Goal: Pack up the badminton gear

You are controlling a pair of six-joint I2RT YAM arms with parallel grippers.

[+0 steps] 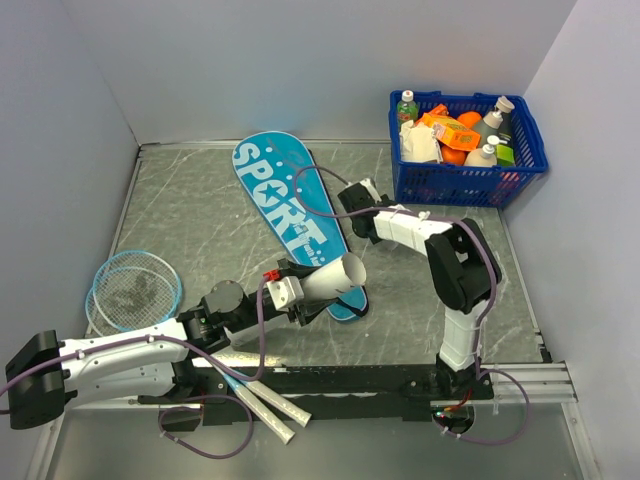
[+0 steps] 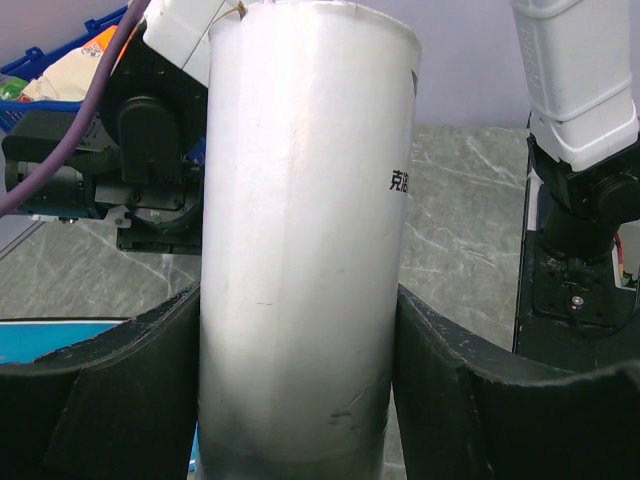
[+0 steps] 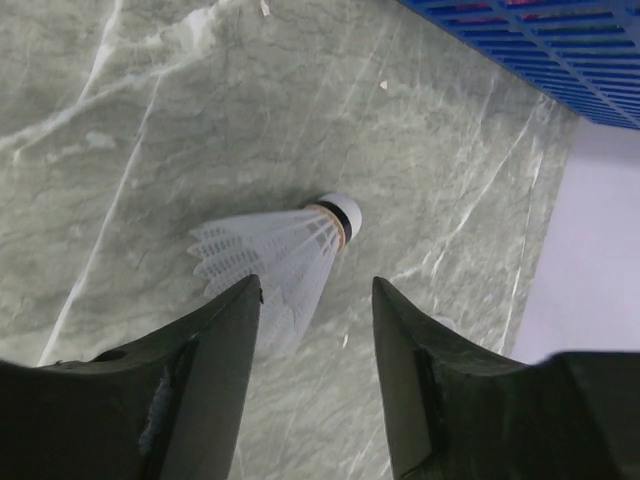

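Note:
My left gripper [image 1: 303, 286] is shut on a white cylindrical tube [image 1: 336, 276], held tilted over the near end of the teal SPORT bag [image 1: 285, 205]. In the left wrist view the tube [image 2: 300, 230] fills the gap between both fingers [image 2: 130, 390]. My right gripper [image 1: 352, 200] is open just above the white shuttlecock [image 3: 290, 245], which lies on its side on the table, with its feather skirt near the left fingertip [image 3: 240, 310]. Two light-blue rackets [image 1: 130, 290] lie at the left, their white handles [image 1: 275, 408] at the near edge.
A blue grocery basket [image 1: 465, 178] with bottles, oranges and cartons stands at the back right, and its corner shows in the right wrist view [image 3: 540, 40]. White walls close in the left, back and right sides. The black rail [image 1: 400, 378] runs along the near edge.

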